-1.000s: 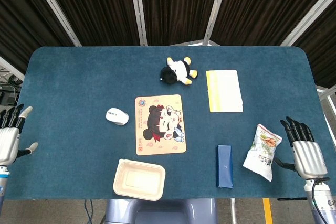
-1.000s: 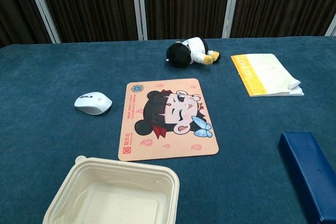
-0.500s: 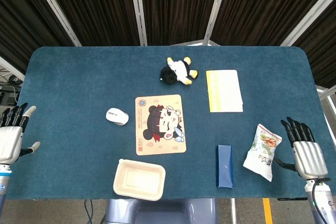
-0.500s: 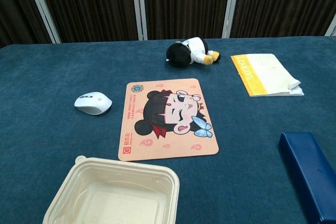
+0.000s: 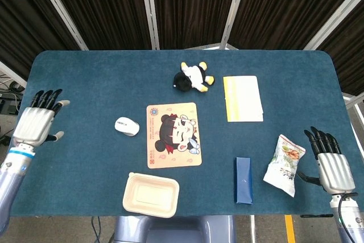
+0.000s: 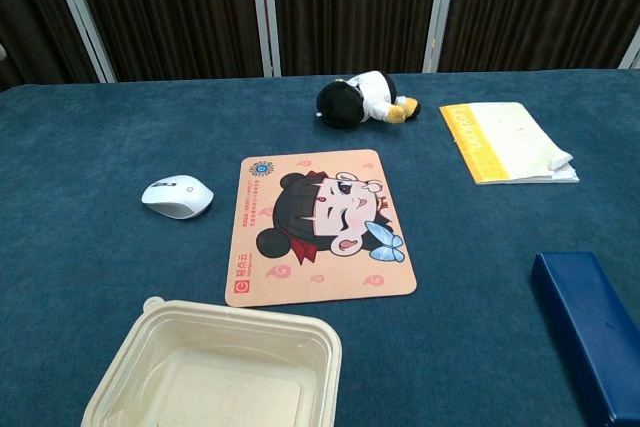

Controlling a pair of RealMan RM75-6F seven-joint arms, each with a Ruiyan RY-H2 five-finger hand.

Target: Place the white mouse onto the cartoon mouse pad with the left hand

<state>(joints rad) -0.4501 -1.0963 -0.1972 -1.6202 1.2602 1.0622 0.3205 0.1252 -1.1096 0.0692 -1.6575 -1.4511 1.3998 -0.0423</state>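
Both hands hold nothing, fingers apart. The left hand [image 5: 35,125] hovers at the counter's [image 5: 85,83] left edge, apart from the mouse [image 5: 127,126] lying just beside the pad [image 5: 173,135].

Bare table [image 5: 85,118] lies between the left hand [image 5: 36,124] and white mouse [image 5: 127,126]; the food container [image 5: 151,195] sits nearer.

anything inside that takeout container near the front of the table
The takeout container looks empty: only its bare pale floor and walls show. In the chest view its near edge runs out of frame, but the head view shows nothing inside either.
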